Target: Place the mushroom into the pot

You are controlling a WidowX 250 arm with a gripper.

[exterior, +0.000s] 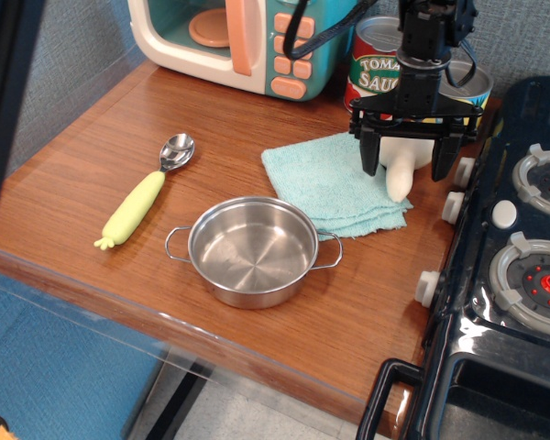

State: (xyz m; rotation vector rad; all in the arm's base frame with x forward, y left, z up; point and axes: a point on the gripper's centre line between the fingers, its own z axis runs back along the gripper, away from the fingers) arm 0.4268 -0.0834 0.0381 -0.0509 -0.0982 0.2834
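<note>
Open end effector (409, 165) apparently hides mushroom (401, 177) cap.

Cream-white toy mushroom (401, 174). Shiny silver stainless-steel pot (252, 250). Pale teal folded terry cloth (330, 183). Spoon (145, 191) with yellow-green handle, silver bowl. Red printed tin can (376, 69) with white lettering. Reddish-brown wood-grain table (82, 174). Black metal gripper (415, 167). Cream, teal and peach toy microwave (243, 38).

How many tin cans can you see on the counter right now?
2: the red tomato sauce can by the toy microwave, and a second can right of it, mostly hidden behind the gripper. More may be hidden.
</note>
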